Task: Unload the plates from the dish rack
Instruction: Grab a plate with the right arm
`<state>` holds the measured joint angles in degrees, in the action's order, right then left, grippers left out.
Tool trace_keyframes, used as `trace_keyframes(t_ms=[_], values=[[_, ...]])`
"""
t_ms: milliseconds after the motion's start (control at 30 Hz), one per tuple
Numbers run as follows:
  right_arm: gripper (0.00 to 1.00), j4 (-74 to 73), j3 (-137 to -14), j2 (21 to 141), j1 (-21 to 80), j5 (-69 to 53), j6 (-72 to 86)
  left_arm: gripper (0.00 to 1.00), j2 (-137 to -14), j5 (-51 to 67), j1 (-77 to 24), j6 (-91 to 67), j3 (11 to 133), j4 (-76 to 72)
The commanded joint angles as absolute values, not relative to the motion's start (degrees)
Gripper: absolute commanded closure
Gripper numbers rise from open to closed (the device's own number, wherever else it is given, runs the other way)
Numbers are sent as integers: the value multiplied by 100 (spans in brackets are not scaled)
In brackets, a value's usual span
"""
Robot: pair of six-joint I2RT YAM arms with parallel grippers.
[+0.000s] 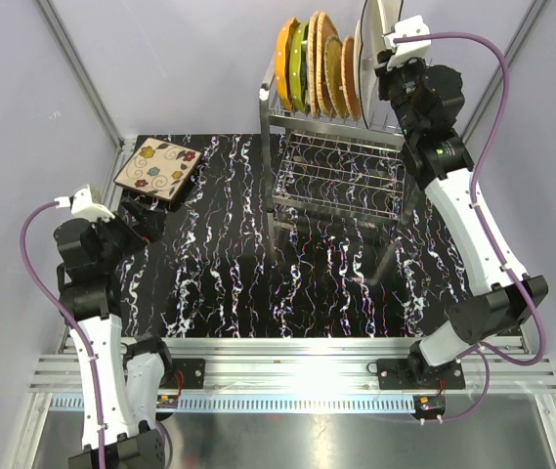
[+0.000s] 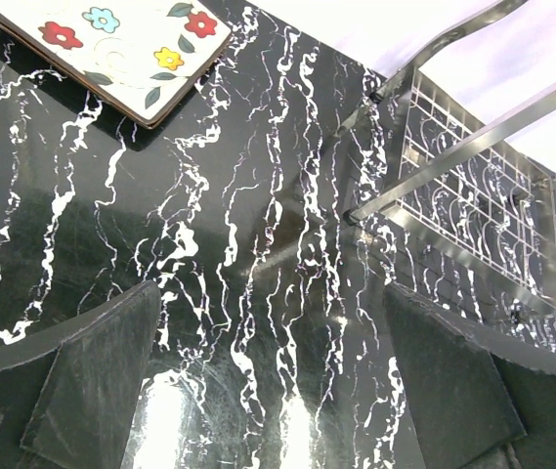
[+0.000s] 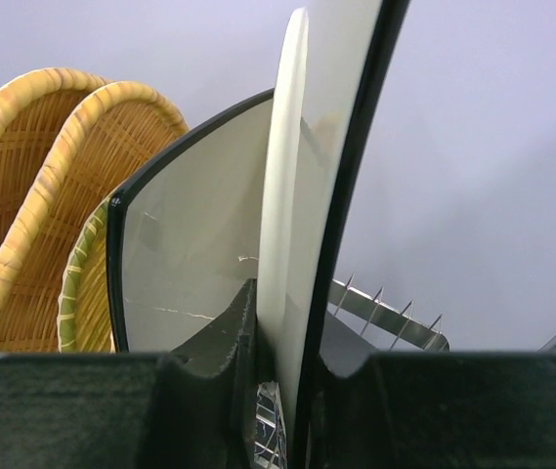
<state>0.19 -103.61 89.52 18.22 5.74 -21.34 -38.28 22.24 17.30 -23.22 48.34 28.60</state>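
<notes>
The dish rack [image 1: 336, 181] of steel wire stands at the back right of the table. On its top tier stand plates on edge: orange [image 1: 284, 61], green [image 1: 299, 66] and wicker ones [image 1: 331, 63]. My right gripper [image 1: 387, 61] is at the row's right end, shut on a white plate [image 3: 321, 147] with a dark rim, which stands upright between its fingers [image 3: 229, 342]. Another white dark-rimmed plate [image 3: 190, 244] stands just to its left, then wicker plates [image 3: 33, 195]. A square floral plate [image 1: 158, 168] lies flat at the back left. My left gripper [image 1: 146, 217] hovers open near it, empty [image 2: 273, 381].
The rack's lower tier [image 2: 473, 195] is a wire grid with nothing on it. Upright prongs [image 3: 385, 313] stick up to the right of the held plate. Black marbled tabletop [image 1: 229, 274] spreads between the floral plate and the rack. Pale walls close in the back and sides.
</notes>
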Motion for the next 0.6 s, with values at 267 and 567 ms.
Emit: trace_keyframes(t_ms=[267,567], values=[[100,1503,-10863,8271,1644,448,-2452,1,-3876,2592,1731,-2601,5098,2584],[100,1608,-10539,7928,1617,220,-2663,1,-4166,3093,1740,-3382,5159,2558]])
